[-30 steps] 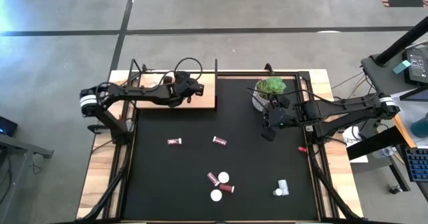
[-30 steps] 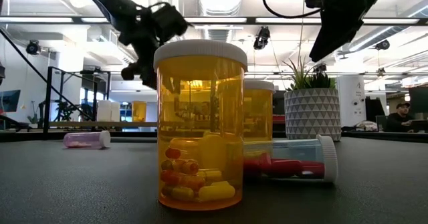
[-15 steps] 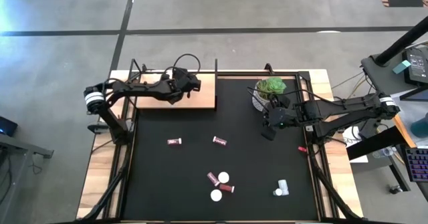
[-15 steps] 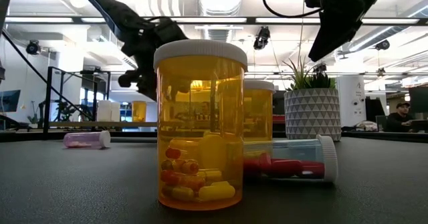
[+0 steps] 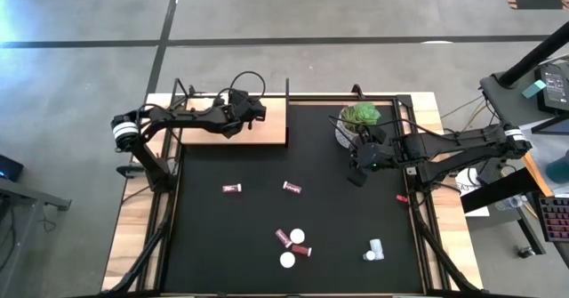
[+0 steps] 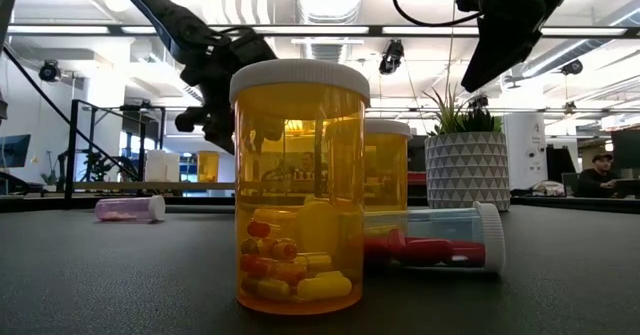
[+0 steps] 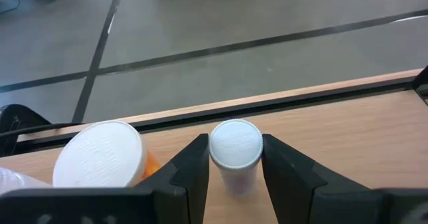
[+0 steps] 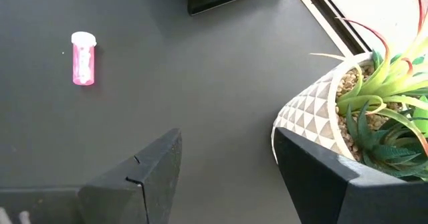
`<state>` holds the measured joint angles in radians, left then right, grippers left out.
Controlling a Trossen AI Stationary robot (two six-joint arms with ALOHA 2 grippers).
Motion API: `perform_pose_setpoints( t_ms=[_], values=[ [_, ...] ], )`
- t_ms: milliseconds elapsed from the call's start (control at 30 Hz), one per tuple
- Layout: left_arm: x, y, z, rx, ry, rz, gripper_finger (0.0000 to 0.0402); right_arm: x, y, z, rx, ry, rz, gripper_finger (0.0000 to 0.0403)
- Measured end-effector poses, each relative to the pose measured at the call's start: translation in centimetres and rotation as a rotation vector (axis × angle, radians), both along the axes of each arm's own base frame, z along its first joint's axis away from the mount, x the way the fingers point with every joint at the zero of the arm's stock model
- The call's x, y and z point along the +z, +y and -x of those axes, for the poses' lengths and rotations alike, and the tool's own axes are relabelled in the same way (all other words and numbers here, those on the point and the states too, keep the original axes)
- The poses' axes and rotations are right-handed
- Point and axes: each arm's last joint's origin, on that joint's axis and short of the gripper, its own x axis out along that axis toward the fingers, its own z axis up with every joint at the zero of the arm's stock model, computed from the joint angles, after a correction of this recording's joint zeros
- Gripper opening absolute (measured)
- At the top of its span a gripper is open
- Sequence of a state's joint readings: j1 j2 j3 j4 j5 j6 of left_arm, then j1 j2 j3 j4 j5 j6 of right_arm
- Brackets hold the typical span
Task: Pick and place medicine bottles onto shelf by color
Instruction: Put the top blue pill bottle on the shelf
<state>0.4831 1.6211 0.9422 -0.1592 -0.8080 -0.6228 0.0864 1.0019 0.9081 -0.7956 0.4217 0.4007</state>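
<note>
We see the left gripper (image 7: pixel 232 177) poised over the shelf (image 7: pixel 348 127), its two fingers (image 7: pixel 192 174) closed narrowly on a white-capped bottle (image 7: pixel 235 147) that stands upright between them, long axis vertical, cap toward the wrist camera; its base appears to rest on or just above the pale wood, and we cannot tell which. Just beside the gripper on one flank stands an orange bottle (image 7: pixel 100 156) with a broad white cap, already on the board and near enough that an opening finger could brush it. Beyond the gripper runs the board's far edge, then bare floor. In our judgement the coming move is a release and a straight lift, and it turns on this narrow gap to the neighbour. In the high view the left gripper (image 5: pixel 242 111) lies over the shelf (image 5: pixel 271 129) at the table's far left, well apart from the loose bottles. The right gripper (image 8: pixel 224 164) hangs with jaws wide and empty just beside the potted plant (image 8: pixel 361 124); a pink-filled bottle (image 8: pixel 83 58) lies on its side ahead of it, long axis pointing roughly away from the gripper. A cluster of remaining bottles (image 5: pixel 292 245) sits nearer the table's front, between both arms.
</note>
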Motion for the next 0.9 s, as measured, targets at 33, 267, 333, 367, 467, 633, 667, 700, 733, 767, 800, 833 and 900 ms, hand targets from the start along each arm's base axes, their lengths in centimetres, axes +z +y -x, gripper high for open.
perform_pose_setpoints(
  t_ms=[33,267,333,367,467,633,667,700,733,767,800,833,900],
  values=[
    [-0.03,-0.02,0.01,-0.004,0.001,0.005,0.0108,0.00,0.00,0.00,0.000,0.000,0.000,0.0228],
    [-0.12,-0.06,0.03,-0.012,0.002,0.015,0.0108,0.00,0.00,0.00,0.002,0.002,0.001,0.0228],
    [-0.13,-0.06,0.04,-0.012,0.002,0.016,0.0108,-0.01,0.00,0.01,0.003,0.002,0.002,0.0228],
    [-0.13,-0.06,0.04,-0.012,0.002,0.016,0.0108,-0.01,0.00,0.01,0.003,0.003,0.002,0.0228],
    [-0.15,-0.06,0.04,-0.013,0.002,0.017,0.0108,-0.01,0.00,0.02,0.003,0.004,0.002,0.0228],
    [-0.17,-0.09,-0.04,-0.032,-0.010,0.033,0.0109,-0.05,-0.01,0.07,0.003,0.011,0.003,0.0228],
    [-0.17,-0.09,-0.04,-0.033,-0.010,0.034,0.0109,-0.05,-0.01,0.08,0.003,0.011,0.002,0.0228],
    [-0.18,-0.09,-0.04,-0.033,-0.011,0.034,0.0109,-0.05,-0.01,0.08,0.003,0.011,0.003,0.0228],
    [-0.18,-0.09,-0.05,-0.034,-0.011,0.035,0.0109,-0.05,0.00,0.08,0.004,0.011,0.002,0.0228],
    [-0.18,-0.09,-0.05,-0.034,-0.011,0.035,0.0109,-0.05,0.00,0.08,0.004,0.011,0.002,0.0228],
    [-0.18,-0.09,-0.05,-0.035,-0.010,0.036,0.0111,-0.05,0.00,0.08,0.003,0.012,0.002,0.0228],
    [-0.18,-0.09,-0.05,-0.038,-0.008,0.036,0.0114,-0.05,0.00,0.08,0.003,0.012,0.002,0.0228],
    [-0.21,-0.11,-0.06,-0.054,0.007,0.041,0.0124,-0.05,0.00,0.08,0.004,0.012,0.002,0.0228]
  ],
)
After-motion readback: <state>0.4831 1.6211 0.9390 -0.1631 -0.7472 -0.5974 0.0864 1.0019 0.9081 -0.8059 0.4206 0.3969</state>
